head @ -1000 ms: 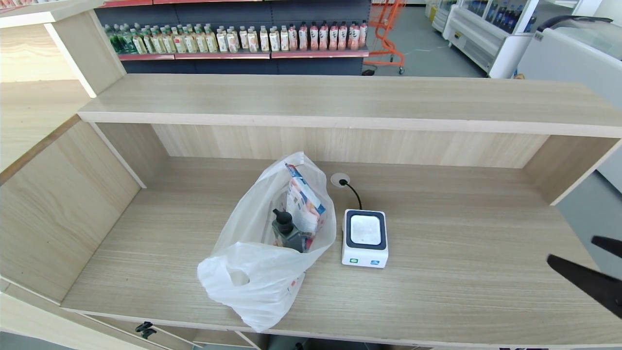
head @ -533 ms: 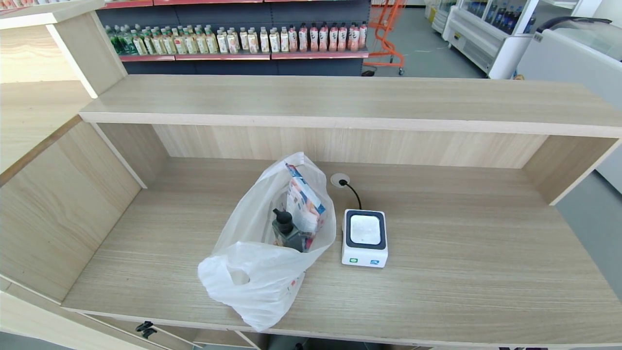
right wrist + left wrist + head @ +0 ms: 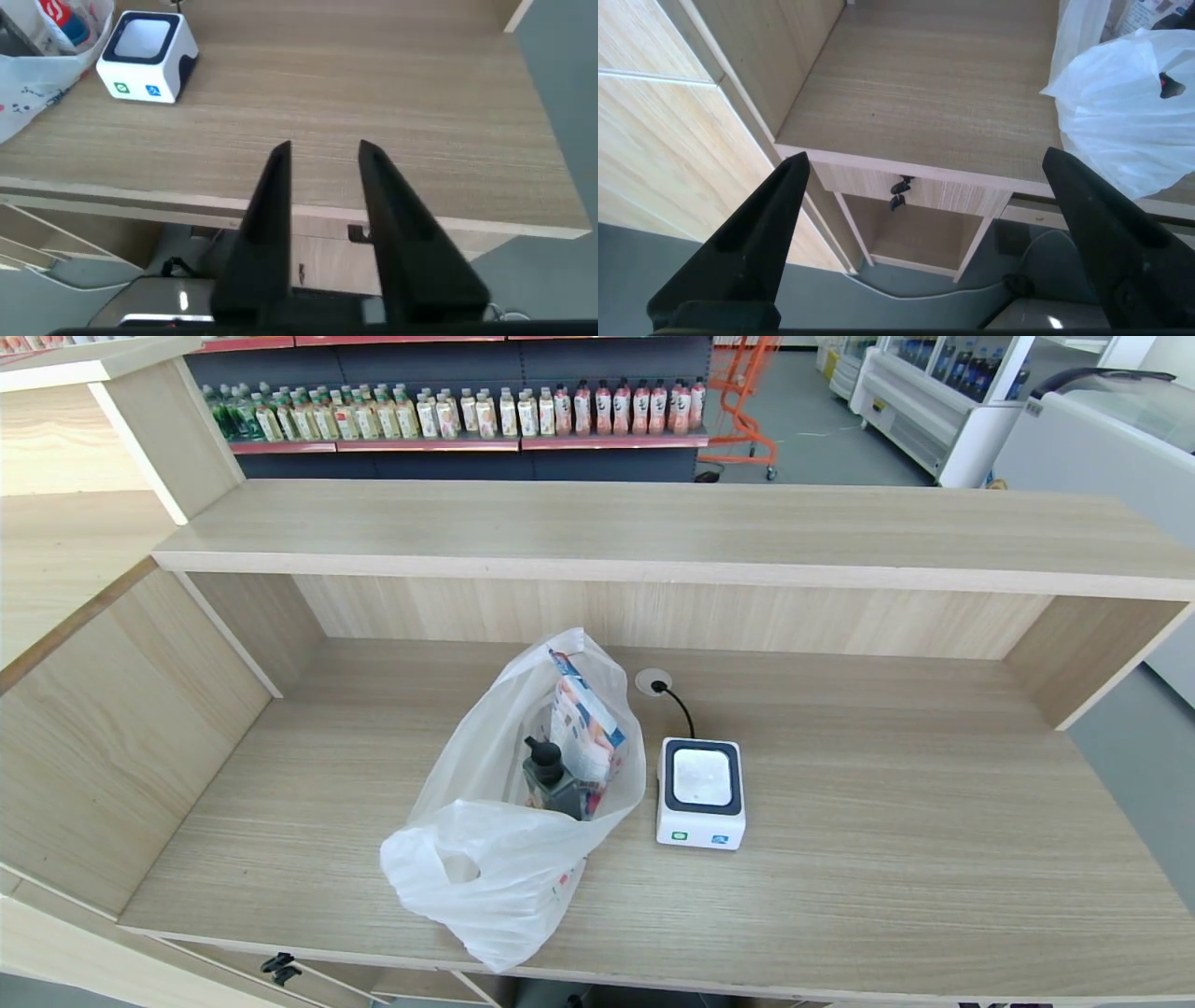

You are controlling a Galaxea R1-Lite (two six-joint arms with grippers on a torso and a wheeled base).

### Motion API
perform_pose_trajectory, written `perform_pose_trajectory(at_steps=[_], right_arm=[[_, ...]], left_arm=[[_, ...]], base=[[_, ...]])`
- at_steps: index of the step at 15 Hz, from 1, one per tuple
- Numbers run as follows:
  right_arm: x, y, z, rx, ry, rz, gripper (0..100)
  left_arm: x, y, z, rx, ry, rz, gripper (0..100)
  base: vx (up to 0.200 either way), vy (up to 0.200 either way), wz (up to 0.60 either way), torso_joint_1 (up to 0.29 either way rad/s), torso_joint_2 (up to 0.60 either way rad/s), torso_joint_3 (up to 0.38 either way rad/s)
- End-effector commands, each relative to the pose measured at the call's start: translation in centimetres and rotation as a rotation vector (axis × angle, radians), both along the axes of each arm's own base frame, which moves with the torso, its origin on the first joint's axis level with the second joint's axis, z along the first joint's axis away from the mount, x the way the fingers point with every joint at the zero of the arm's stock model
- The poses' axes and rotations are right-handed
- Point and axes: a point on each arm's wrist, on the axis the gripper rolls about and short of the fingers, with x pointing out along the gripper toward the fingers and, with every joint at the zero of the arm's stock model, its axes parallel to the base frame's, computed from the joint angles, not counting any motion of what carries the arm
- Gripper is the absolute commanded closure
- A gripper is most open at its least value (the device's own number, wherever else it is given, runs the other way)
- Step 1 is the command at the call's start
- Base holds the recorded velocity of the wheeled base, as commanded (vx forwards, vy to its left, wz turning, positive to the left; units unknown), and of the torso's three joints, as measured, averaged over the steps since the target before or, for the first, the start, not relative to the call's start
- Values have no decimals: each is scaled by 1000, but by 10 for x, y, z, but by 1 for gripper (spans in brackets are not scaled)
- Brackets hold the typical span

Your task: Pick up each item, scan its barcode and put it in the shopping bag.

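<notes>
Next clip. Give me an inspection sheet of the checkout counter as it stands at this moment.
Surface: wooden counter, no spills seen.
Job's things: shopping bag open, holding a dark bottle and a packet; scanner close beside it, window up.
Clutter: nothing seen.
Tools: left tool open, before the counter's near edge by the bag; right tool slightly open, holding nothing.
Cables: scanner cable runs to a hole in the counter.
Surroundings: drinks shelf, freezers, orange cart.
</notes>
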Motion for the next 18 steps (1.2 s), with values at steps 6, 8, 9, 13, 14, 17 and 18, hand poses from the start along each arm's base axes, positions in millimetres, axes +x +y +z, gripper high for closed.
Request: perform_pose_trajectory(at_steps=[6,8,9,13,14,17,18], right_arm=[[0,0,0,0,2,1,100],[0,0,0,0,2,1,100],[0,0,0,0,2,1,100],[0,0,0,-2,2,1,100],[0,0,0,0,2,1,100],[0,0,0,-2,2,1,100],[0,0,0,0,2,1,100]], left_arm=[[0,0,0,0,0,1,0],[0,0,0,-1,0,1,0],[0,0,0,2,2,1,0],[0,0,0,0,0,1,0],[0,0,0,0,0,1,0],[0,0,0,0,0,1,0],[0,0,0,0,0,1,0]], base=[[0,0,0,0,0,0],[0,0,0,0,0,0],[200,0,0,2,2,2],[100,0,0,1,-2,4],[0,0,0,0,0,0],[0,0,0,0,0,0],[0,0,0,0,0,0]])
